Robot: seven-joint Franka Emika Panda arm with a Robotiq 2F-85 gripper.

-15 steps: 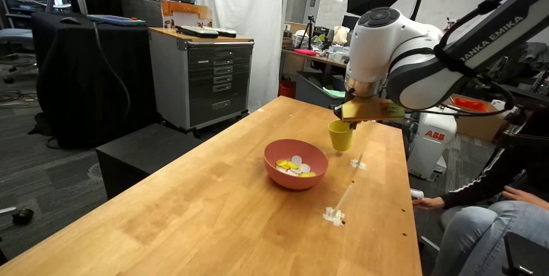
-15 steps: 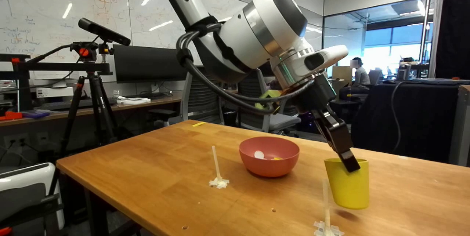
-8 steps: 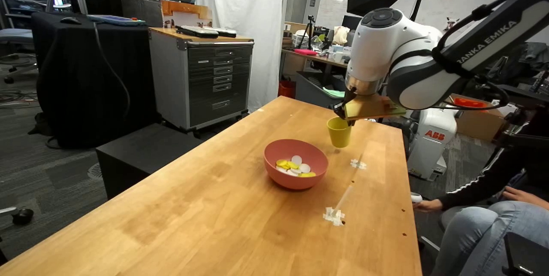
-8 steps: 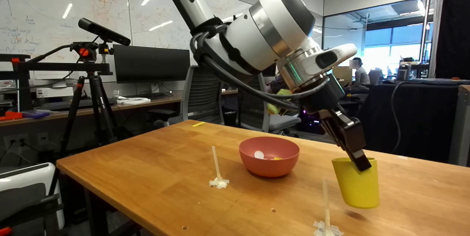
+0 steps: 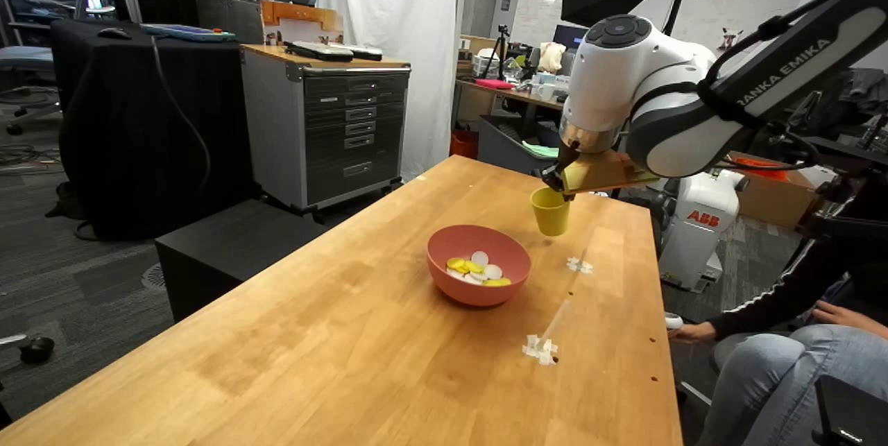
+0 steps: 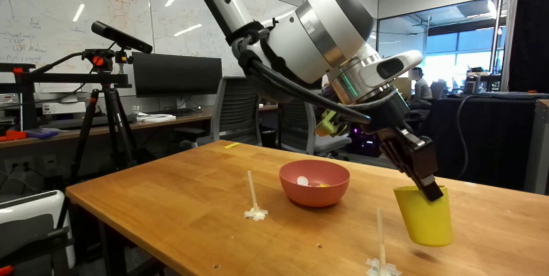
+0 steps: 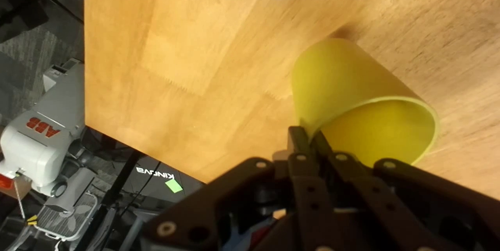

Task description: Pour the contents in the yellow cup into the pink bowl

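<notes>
The yellow cup point(image 5: 551, 213) hangs a little above the table, slightly tilted; it also shows in an exterior view point(image 6: 424, 218) with its shadow below it. My gripper point(image 6: 432, 193) is shut on its rim. In the wrist view the fingers point(image 7: 309, 137) pinch the cup wall point(image 7: 340, 79), one inside and one outside. No pieces show in the visible part of its inside. The pink bowl point(image 5: 444, 279) stands upright on the table, apart from the cup; it also shows in an exterior view point(image 6: 315, 194). The contents point(image 5: 475, 269), yellow and whitish pieces, lie in the bowl.
Two thin pale sticks stand taped to the table, one in front of the bowl point(image 5: 555, 321) and one near the cup point(image 6: 380, 237). The wooden table point(image 5: 312, 335) has its edge close behind the cup. A seated person point(image 5: 784, 356) is beside the table.
The gripper and the held cup have moved a short way farther from the bowl, to the right in an exterior view. The bowl and its pieces have not moved.
</notes>
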